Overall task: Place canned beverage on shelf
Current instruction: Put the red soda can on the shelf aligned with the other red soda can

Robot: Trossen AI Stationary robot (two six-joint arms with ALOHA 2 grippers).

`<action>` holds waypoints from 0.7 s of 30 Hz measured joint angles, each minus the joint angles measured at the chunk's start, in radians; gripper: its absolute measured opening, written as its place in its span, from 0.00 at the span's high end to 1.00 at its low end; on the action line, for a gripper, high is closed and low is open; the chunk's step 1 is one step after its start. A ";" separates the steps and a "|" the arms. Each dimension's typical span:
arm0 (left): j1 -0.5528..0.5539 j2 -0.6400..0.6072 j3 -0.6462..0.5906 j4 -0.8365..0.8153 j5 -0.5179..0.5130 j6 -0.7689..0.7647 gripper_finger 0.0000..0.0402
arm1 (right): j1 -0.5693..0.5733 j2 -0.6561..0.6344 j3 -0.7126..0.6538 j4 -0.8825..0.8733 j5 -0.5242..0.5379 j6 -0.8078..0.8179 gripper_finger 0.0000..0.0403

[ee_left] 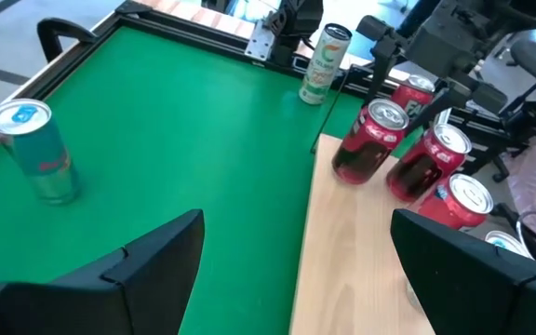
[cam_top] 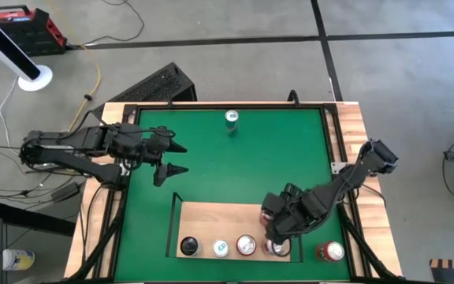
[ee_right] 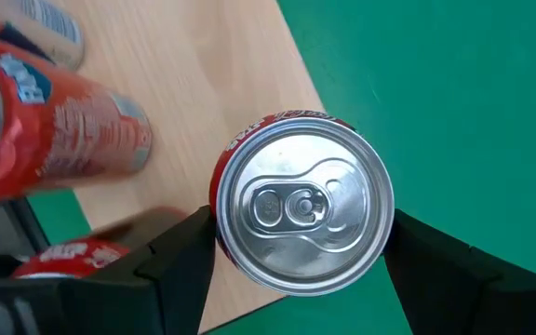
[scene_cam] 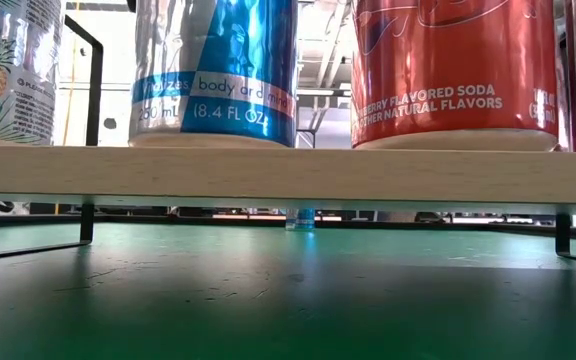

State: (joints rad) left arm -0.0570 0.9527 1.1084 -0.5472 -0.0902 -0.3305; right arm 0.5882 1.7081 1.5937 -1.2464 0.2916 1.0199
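left claw (cam_top: 172,160) open and empty over green mat (cam_top: 235,166), teal can (cam_top: 232,120) well beyond it, right claw (cam_top: 277,239) closed round red can (ee_right: 303,212) between its fingers, at right end of shelf (cam_top: 211,217), beside four cans

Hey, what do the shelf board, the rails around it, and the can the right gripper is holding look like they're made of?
The shelf board looks like pale, unvarnished wood with faint grain and a matte face. Its rails seem thin black-coated metal, though plastic can't be ruled out. The red can in the right gripper appears to be aluminium: shiny brushed silver top with a pull tab, printed glossy side.
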 joint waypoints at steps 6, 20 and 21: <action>0.000 0.000 0.000 0.001 0.000 -0.005 0.18 | 0.008 0.000 -0.012 0.005 0.001 0.003 0.27; -0.001 0.000 0.000 0.001 0.001 -0.014 0.18 | 0.007 0.000 -0.012 0.012 0.026 0.002 0.26; -0.001 0.000 0.000 0.001 0.001 -0.014 0.18 | 0.007 0.000 -0.012 0.010 0.026 0.002 0.26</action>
State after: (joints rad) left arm -0.0577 0.9527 1.1084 -0.5465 -0.0892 -0.3447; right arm 0.5957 1.7081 1.5818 -1.2359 0.3178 1.0218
